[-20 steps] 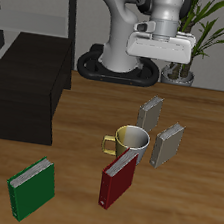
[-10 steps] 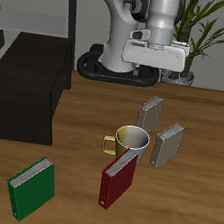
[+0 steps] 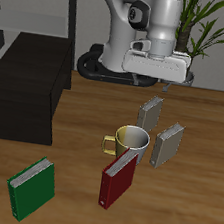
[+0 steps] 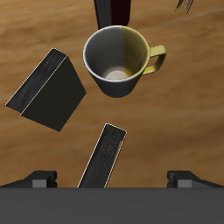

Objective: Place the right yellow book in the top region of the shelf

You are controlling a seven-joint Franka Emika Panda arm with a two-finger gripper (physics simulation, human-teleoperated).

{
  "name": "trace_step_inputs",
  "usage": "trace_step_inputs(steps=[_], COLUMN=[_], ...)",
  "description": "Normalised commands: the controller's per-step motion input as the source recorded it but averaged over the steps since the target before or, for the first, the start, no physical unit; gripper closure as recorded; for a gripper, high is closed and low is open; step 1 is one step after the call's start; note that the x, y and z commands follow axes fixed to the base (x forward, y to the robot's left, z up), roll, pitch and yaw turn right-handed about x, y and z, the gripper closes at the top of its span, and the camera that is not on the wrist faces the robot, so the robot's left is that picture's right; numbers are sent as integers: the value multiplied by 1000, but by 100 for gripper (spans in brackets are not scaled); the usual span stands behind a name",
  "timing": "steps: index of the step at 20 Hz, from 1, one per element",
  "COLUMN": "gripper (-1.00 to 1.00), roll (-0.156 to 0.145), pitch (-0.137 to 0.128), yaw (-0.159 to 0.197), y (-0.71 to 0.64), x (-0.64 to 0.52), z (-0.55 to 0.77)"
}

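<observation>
Here my gripper (image 3: 156, 85) hung open above the right yellow book (image 3: 150, 114), which stood upright behind the mug (image 3: 130, 139), well apart from the shelf (image 3: 23, 97).

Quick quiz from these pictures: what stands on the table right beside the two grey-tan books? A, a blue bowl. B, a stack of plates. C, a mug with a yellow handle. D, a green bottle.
C: the mug with a yellow handle stands upright on the table right beside the two books, with a red book nearer the front edge.
</observation>
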Motion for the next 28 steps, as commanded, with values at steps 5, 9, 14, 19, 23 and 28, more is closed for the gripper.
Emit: trace_step_inputs(steps=[5, 9, 14, 19, 23, 28], gripper=[-100, -100, -100, -100, 100, 100], roll=[1, 6, 7, 4, -13, 4], pitch=[70, 40, 12, 33, 20, 9], yaw=[-2, -4, 3, -7, 6, 5], y=[62, 69, 29, -13, -64, -63], x=[194, 5, -6, 36, 60, 56], z=[-312, -299, -205, -288, -132, -65])
